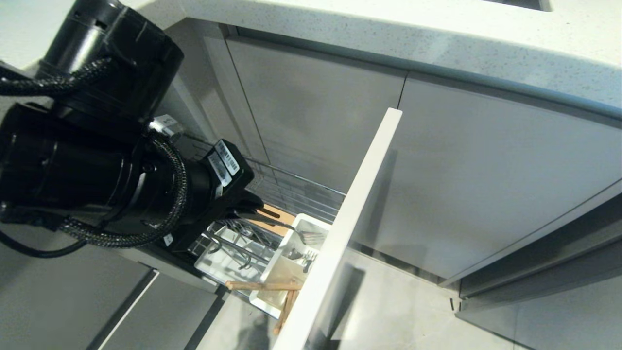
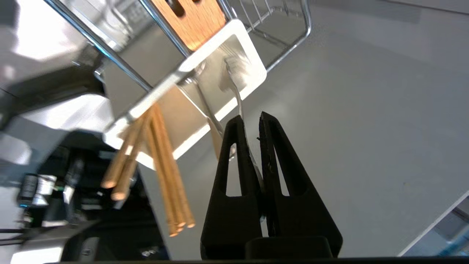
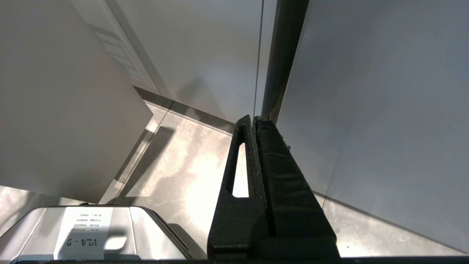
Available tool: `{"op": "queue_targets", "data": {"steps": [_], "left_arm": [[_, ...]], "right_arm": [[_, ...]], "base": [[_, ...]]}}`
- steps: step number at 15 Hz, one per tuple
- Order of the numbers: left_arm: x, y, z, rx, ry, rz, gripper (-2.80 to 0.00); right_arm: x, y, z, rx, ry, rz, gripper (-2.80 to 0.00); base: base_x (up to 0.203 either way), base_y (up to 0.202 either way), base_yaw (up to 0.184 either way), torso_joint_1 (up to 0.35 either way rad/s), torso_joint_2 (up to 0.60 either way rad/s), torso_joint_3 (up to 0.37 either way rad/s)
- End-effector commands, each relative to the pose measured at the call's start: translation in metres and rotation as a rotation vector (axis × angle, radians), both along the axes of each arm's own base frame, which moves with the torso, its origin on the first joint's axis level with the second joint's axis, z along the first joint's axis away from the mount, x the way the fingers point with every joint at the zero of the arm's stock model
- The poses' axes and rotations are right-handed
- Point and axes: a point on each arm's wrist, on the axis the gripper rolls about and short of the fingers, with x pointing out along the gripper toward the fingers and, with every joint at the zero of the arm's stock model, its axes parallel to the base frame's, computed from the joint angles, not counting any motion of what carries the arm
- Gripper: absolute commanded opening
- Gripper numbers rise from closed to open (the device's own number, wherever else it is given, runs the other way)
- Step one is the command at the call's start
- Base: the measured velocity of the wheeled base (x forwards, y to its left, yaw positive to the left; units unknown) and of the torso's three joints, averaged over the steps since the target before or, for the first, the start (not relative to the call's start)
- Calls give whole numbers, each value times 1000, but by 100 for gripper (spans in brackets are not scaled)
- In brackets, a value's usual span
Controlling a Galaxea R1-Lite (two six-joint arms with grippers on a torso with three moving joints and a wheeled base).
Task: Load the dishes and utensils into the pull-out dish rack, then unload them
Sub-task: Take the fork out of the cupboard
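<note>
The pull-out dish rack [image 1: 301, 189] stands drawn out, with its pale front panel [image 1: 350, 218], slotted wooden strip [image 2: 194, 22] and white cutlery caddy [image 2: 253, 73]. My left gripper [image 2: 250, 116] is shut on the handle of a slim grey metal utensil [image 2: 239, 99], whose head sits at the caddy's opening. A second metal handle [image 2: 207, 110] leans beside it. Wooden chopsticks [image 2: 165, 176] stick out of the caddy's other compartment. In the head view the left gripper [image 1: 252, 206] reaches over the rack. The right gripper [image 3: 254, 117] is shut and empty, parked low over the floor. The dishes are out of view.
A speckled countertop [image 1: 388, 29] overhangs flat grey cabinet doors [image 1: 486, 170]. Grey tiled floor [image 1: 388, 301] lies right of the front panel. More metal cutlery lies in the rack's white caddy [image 1: 233, 243]. The robot's base [image 3: 84, 227] shows below the right gripper.
</note>
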Motion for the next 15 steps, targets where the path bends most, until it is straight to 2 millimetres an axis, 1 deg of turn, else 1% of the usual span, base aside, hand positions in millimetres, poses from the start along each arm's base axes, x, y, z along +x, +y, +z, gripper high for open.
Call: {"op": "queue_targets", "data": {"steps": [1,9,11,15], "left_arm": [[-5,4,5,2,-6,8,-280],[-11,10,12,16,-44,20,-280],[-15,14,19,10,-68,35,-280],[-30,30,41,-45,-139,54,-280]], "right_arm": [[0,0,0,0,2,1,-280],[0,0,0,0,2,1,-280],[0,0,0,0,2,1,-280],[0,0,0,0,2,1,-280]], "base": [[0,0,0,0,0,0],[0,0,0,0,0,0],[0,0,0,0,0,0],[0,0,0,0,0,0]]}}
